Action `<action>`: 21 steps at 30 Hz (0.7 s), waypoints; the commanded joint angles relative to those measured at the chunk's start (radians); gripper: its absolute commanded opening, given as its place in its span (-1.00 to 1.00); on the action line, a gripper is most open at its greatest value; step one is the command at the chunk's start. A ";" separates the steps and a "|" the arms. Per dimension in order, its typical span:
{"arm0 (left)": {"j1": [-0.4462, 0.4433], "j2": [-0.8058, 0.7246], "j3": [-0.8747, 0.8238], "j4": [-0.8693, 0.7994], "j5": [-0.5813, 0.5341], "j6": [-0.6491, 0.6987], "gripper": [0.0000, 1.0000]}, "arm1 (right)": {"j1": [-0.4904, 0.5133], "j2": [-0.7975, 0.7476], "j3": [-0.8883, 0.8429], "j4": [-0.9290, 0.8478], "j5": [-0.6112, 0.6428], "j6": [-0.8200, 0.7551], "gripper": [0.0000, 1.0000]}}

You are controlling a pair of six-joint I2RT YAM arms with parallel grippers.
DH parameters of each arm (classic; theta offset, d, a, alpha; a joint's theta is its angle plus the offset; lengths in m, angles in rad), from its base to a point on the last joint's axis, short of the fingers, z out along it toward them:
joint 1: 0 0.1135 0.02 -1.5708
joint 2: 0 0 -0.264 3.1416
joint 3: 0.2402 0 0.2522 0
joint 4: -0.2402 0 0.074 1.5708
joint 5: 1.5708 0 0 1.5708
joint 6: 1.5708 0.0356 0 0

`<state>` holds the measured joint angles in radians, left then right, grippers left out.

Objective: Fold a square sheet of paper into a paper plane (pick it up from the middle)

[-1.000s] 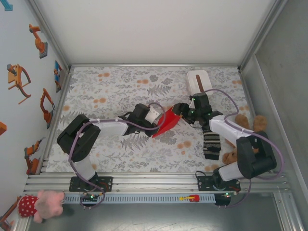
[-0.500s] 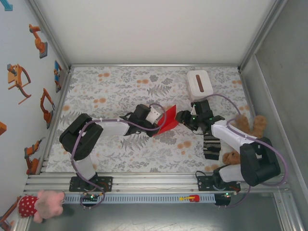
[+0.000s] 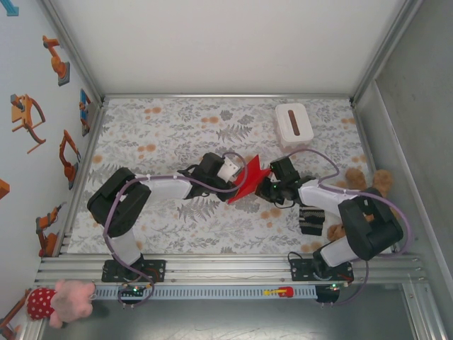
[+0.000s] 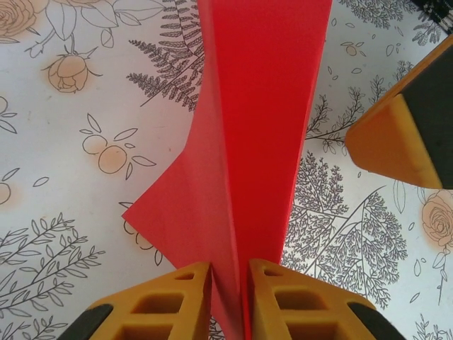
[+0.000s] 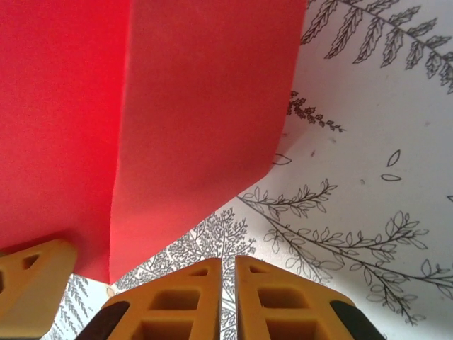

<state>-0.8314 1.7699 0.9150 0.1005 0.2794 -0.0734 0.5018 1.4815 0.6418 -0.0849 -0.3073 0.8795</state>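
The square sheet of paper is bright red and folded along a centre crease, and it stands up off the floral cloth mid-table. My left gripper holds its left end. In the left wrist view the paper runs away from the gripper, pinched between the two yellow fingers. My right gripper sits just right of the paper. In the right wrist view its jaws are shut on nothing, with the red paper above and to the left.
A white box with a dark slot lies at the back right. A brown plush toy and a dark striped object lie by the right arm. A pink plush sits outside the table at the near left.
My right gripper has moved from near the white box toward the near side, next to the paper, and its jaws have shut. The left gripper has kept the paper.
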 commanded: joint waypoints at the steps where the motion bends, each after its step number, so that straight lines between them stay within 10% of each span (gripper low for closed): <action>1: -0.003 -0.042 0.035 -0.016 -0.005 0.005 -0.58 | 0.006 0.018 -0.008 0.059 0.045 0.012 -0.76; 21: 0.000 -0.097 0.074 -0.081 -0.049 0.044 -0.90 | 0.006 0.215 0.082 0.282 0.002 0.015 -0.91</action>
<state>-0.8314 1.7168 0.9642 0.0517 0.2424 -0.0639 0.5011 1.6493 0.6865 0.0937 -0.3210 0.8841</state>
